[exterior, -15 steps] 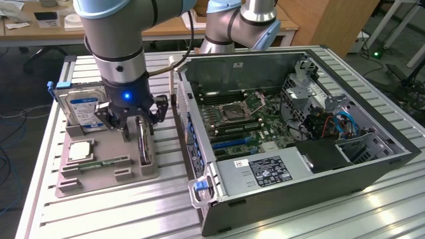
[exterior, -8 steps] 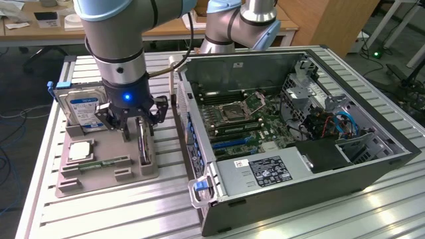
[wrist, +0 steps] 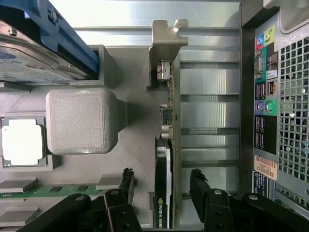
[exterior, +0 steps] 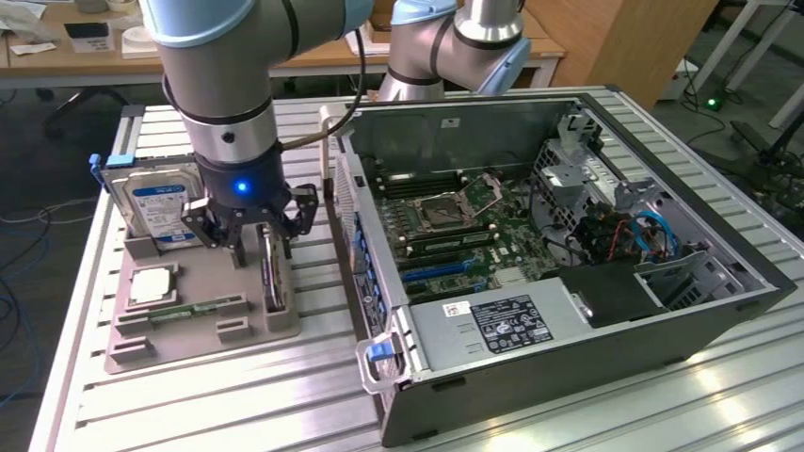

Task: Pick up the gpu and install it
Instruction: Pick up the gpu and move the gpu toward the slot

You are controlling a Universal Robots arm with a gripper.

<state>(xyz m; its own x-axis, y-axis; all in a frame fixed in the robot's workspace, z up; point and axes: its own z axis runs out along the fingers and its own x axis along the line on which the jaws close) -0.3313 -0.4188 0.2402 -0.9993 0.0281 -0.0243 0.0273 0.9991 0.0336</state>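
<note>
Black, thin, flat gpu card (wrist: 163,183) with silvery end bracket (wrist: 166,36): on edge in grey plastic tray (exterior: 201,331) on slotted aluminium counter (exterior: 188,414), beside open PC case (exterior: 566,353). Black gripper (exterior: 262,243): fully open, one finger either side of card, clear of it, holding nothing.

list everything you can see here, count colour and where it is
gpu: one, black with silvery bracket, on edge in the holder
hard drive: one, silver with blue-white label, upright in the holder
processor chip: one, silvery, flat in the holder
memory stick: one, green, on edge in the holder
holder: one, grey, on the table
computer case: one, dark grey, open, exterior view's right
table: one, silvery slats
arm: one, grey and blue, above the holder
gripper: one, black, open, fingers either side of the gpu
</note>
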